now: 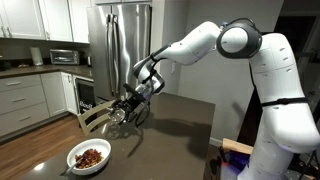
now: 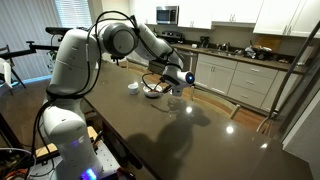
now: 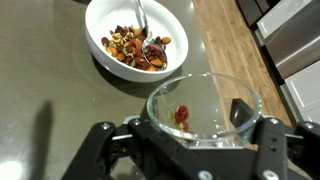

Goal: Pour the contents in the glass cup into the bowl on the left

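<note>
My gripper (image 3: 203, 143) is shut on the glass cup (image 3: 205, 100), a small clear glass. A few reddish bits of the contents (image 3: 181, 114) lie inside it. In the wrist view the white bowl (image 3: 97, 22) lies beyond the glass on the dark table, apart from it. It holds a mix of reddish-brown food (image 3: 135, 50) and a metal utensil handle (image 3: 140, 14). In both exterior views the gripper (image 1: 128, 106) (image 2: 178, 82) holds the glass above the table, with the bowl (image 1: 90, 157) (image 2: 152, 90) close by.
The dark tabletop (image 1: 180, 120) ends at a wooden floor strip (image 3: 235, 50). A small white cup (image 2: 132, 87) stands near the bowl. A wooden chair (image 1: 92, 117) sits at the table edge. Kitchen counters (image 2: 240, 60) and a steel fridge (image 1: 120, 40) stand behind.
</note>
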Tool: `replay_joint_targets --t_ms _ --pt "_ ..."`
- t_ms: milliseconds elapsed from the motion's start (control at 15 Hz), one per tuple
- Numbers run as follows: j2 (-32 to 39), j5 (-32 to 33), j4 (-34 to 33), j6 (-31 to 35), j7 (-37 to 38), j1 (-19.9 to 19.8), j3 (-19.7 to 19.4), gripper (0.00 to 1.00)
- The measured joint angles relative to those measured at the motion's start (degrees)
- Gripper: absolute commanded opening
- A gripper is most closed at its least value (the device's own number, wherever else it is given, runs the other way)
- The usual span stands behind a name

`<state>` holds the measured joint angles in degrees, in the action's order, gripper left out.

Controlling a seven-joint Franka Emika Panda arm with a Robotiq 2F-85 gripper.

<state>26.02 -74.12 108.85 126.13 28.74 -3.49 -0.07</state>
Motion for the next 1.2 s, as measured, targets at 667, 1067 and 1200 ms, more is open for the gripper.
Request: replay_joint_targets --t_ms 667,1067,1200 --pt "2.87 -4.10 -0.16 -4.73 2.34 -0.32 -2.75 0.53" --pt "5.16 -6.85 -0.87 -10.39 4.50 -2.41 -3.29 0.53" --pt "6.07 -8.05 -1.10 -12.06 4.93 -3.12 -3.52 0.53"
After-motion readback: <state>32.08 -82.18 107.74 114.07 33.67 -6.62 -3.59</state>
